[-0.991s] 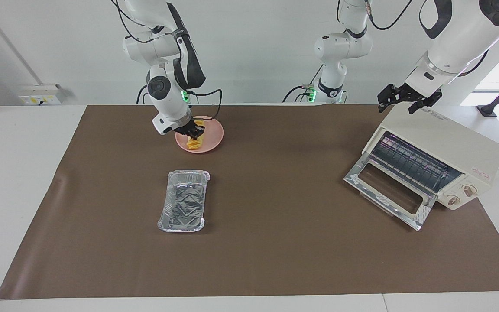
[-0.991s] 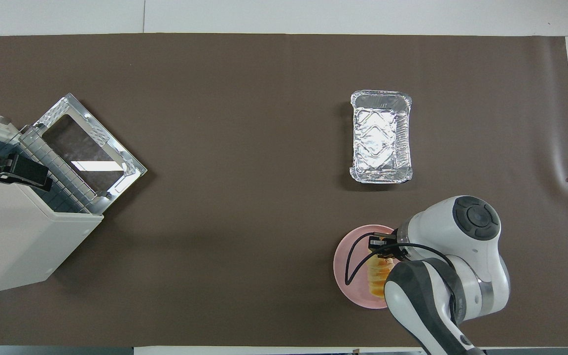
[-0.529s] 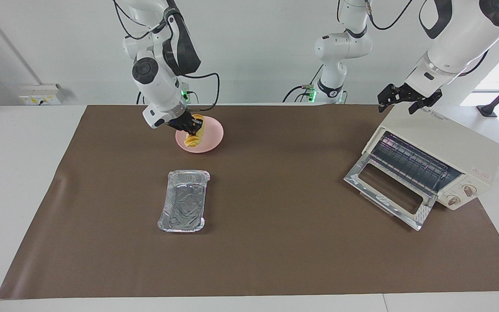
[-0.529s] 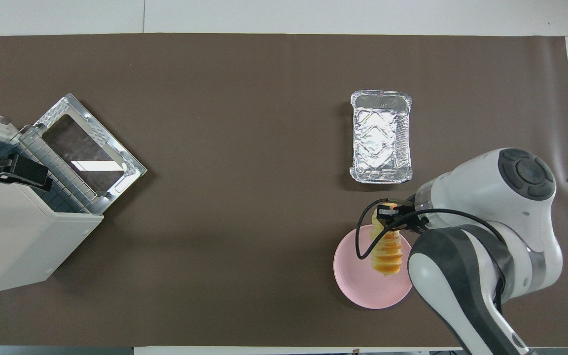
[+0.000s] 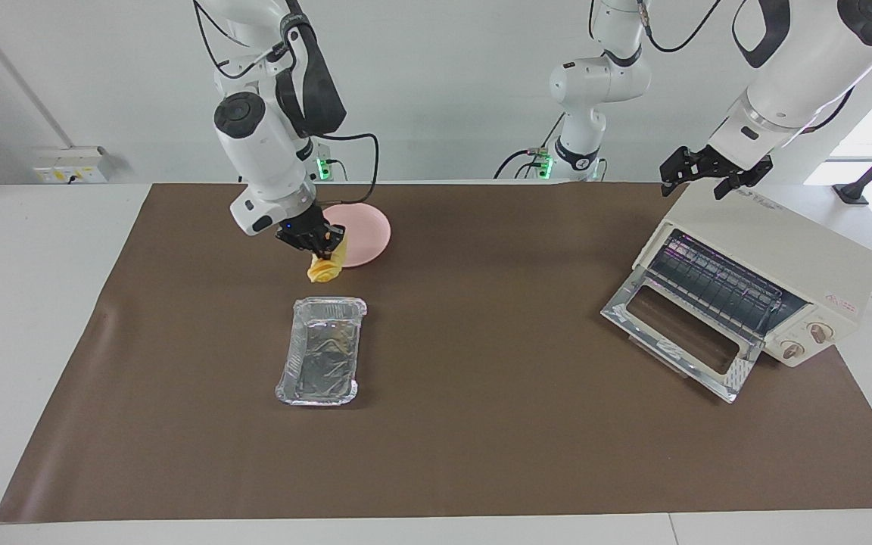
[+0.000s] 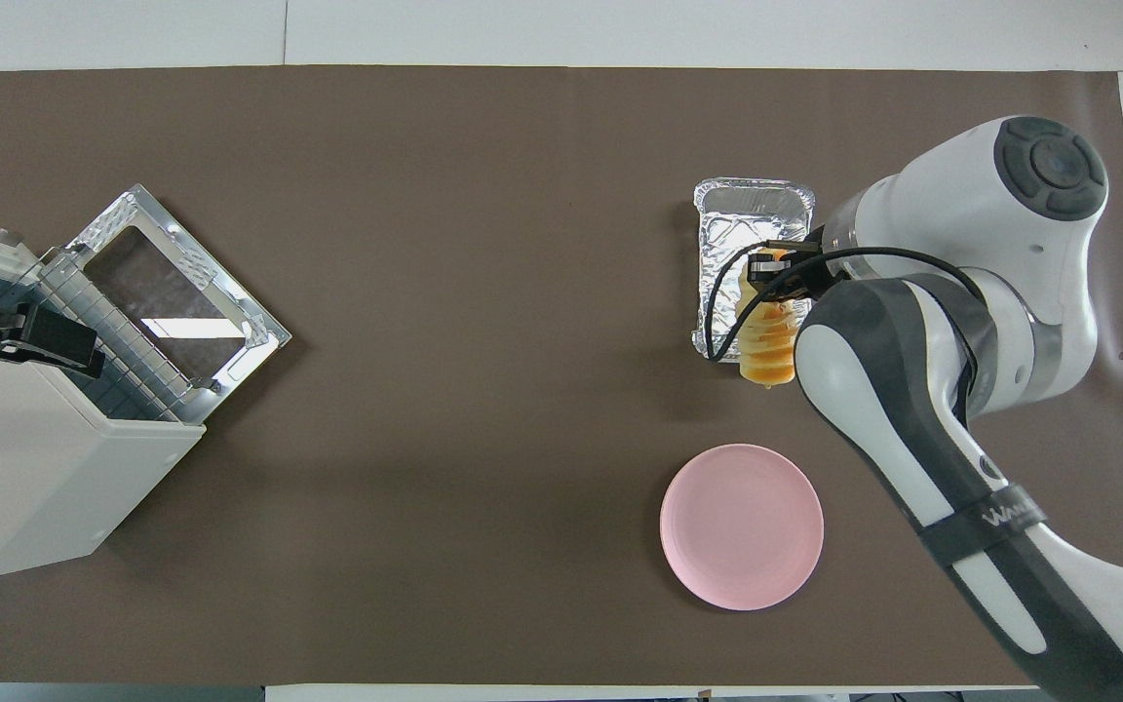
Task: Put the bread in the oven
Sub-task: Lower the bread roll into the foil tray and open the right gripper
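the bread [image 5: 324,266] hangs below the right gripper [image 5: 320,246], pinched by its top end.

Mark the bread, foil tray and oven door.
bread [image 5: 324,267], facing view, lower end hanging clear below the right gripper
foil tray [image 5: 320,356], facing view, crinkled floor
oven door [image 5: 676,335], facing view, glass pane, dropped open

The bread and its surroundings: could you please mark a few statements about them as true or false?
1. The right gripper holds the bread in the air. True.
2. The bread lies on the pink plate. False: the plate is bare.
3. The oven door is shut. False: it hangs open.
4. The foil tray holds nothing. True.
5. The left gripper is inside the oven. False: it waits above the oven's top.
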Motion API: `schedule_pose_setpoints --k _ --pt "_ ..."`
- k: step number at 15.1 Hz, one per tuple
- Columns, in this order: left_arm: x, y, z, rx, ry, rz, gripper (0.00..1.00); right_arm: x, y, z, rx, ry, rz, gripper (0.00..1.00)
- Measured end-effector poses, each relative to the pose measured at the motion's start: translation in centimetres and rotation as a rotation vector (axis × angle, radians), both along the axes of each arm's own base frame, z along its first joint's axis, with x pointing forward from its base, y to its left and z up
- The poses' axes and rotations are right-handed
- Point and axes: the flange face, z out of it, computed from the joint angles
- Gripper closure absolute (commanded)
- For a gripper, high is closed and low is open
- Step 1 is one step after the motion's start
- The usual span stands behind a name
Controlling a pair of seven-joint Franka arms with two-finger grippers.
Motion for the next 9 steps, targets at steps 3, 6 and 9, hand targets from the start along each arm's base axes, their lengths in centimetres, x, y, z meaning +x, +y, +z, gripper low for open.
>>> schedule_pose_setpoints --k 3,6,9 --pt "0.0 0.0 0.0 0.000 0.000 0.000 0.00 3.9 0.4 -1.3 0.007 -0.013 0.008 1.00" --pt "0.0 0.0 0.0 0.000 0.000 0.000 0.00 5.5 0.7 -3.7 0.011 -0.012 0.004 1.00" --pt "0.0 0.0 0.0 0.000 0.000 0.000 0.00 5.9 0.9 -6.0 0.011 -0.012 0.001 1.00"
